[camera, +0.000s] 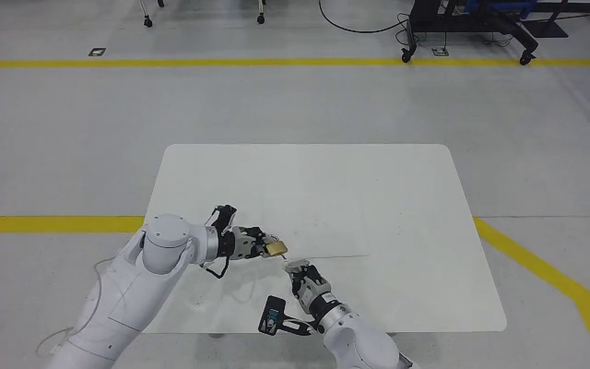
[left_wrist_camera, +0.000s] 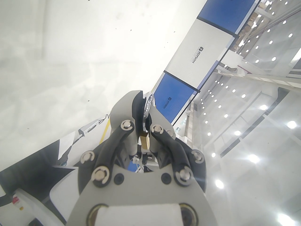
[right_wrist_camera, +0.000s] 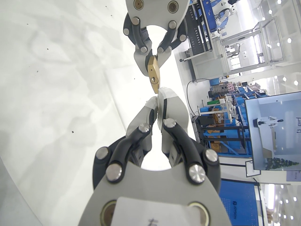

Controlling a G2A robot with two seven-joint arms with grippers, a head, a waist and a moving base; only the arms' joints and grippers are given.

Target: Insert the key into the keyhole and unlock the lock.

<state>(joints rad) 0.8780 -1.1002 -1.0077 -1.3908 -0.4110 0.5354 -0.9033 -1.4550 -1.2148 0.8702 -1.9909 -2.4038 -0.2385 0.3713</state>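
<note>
Brass padlock (camera: 275, 247) over the near part of the white tabletop (camera: 369, 184), held by the left gripper (camera: 263, 245). In the right wrist view the left gripper (right_wrist_camera: 152, 56) has its jaws clamped on one end of the padlock (right_wrist_camera: 154, 76). The rest of the brass body projects beyond the jaw tips, and the keyhole (right_wrist_camera: 153, 79) faces the camera on the exposed edge. In the left wrist view the left gripper (left_wrist_camera: 144, 104) shows a strip of the brass padlock (left_wrist_camera: 145, 142) between its jaws, with a silvery metal part nearer their tips.

The right gripper (right_wrist_camera: 157, 101) points at the free end of the padlock with its jaws pressed together. The jaw tips lie just beside the lower corner of the brass body, below the keyhole; whether they touch cannot be told. The key cannot be made out between the jaws. In the top view the right gripper (camera: 295, 269) lies just beside the padlock, on the side nearer the robot.
</note>
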